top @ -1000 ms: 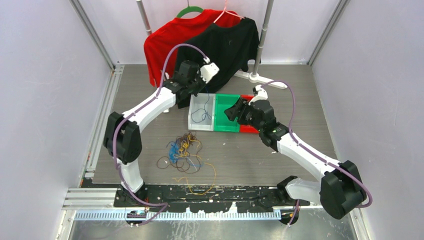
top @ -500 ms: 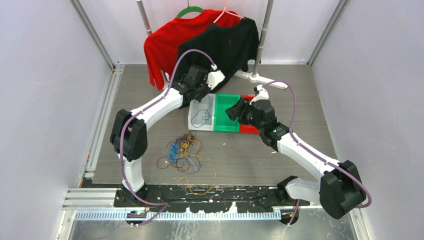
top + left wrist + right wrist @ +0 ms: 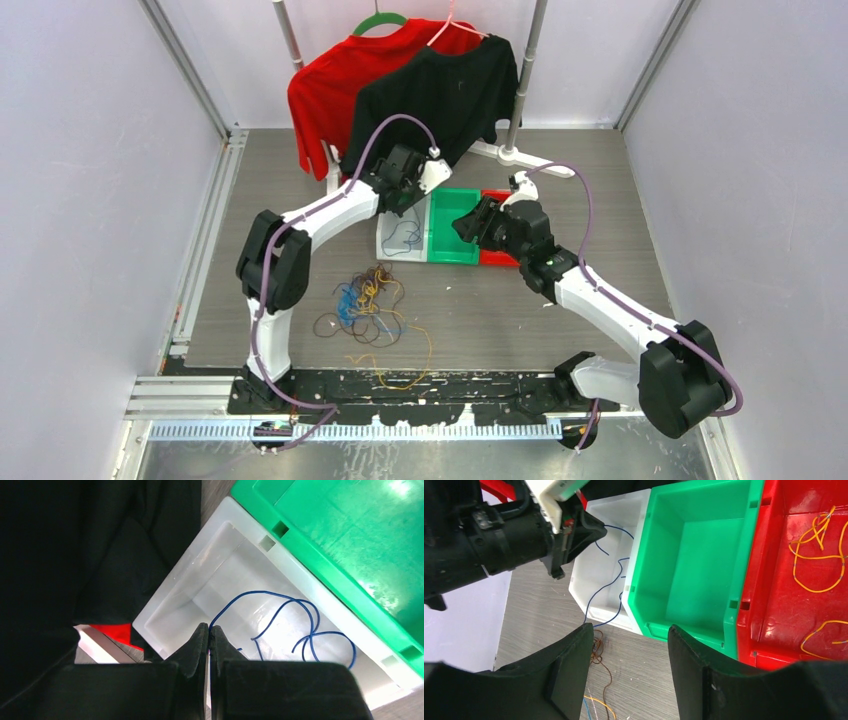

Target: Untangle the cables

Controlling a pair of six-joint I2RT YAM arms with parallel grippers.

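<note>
A loose tangle of blue, yellow-orange and brown cables (image 3: 368,300) lies on the table in front of the bins. My left gripper (image 3: 208,629) is shut on one end of a blue cable (image 3: 260,592) and hangs over the white bin (image 3: 175,580). The rest of that cable loops on the bin floor. My right gripper (image 3: 629,630) is open and holds nothing. It hovers above the table by the green bin's (image 3: 694,555) near corner. A brown strand (image 3: 601,652) shows by its left finger.
White (image 3: 398,243), green (image 3: 452,228) and red (image 3: 497,258) bins stand side by side mid-table. The red bin (image 3: 794,610) holds yellow-orange cables (image 3: 819,555). A red shirt (image 3: 325,85) and a black shirt (image 3: 440,90) hang on a rack behind the bins.
My left gripper has moved down over the white bin, and the arm's elbow has swung right. More blue cable lies in the bin. The right arm has hardly moved.
</note>
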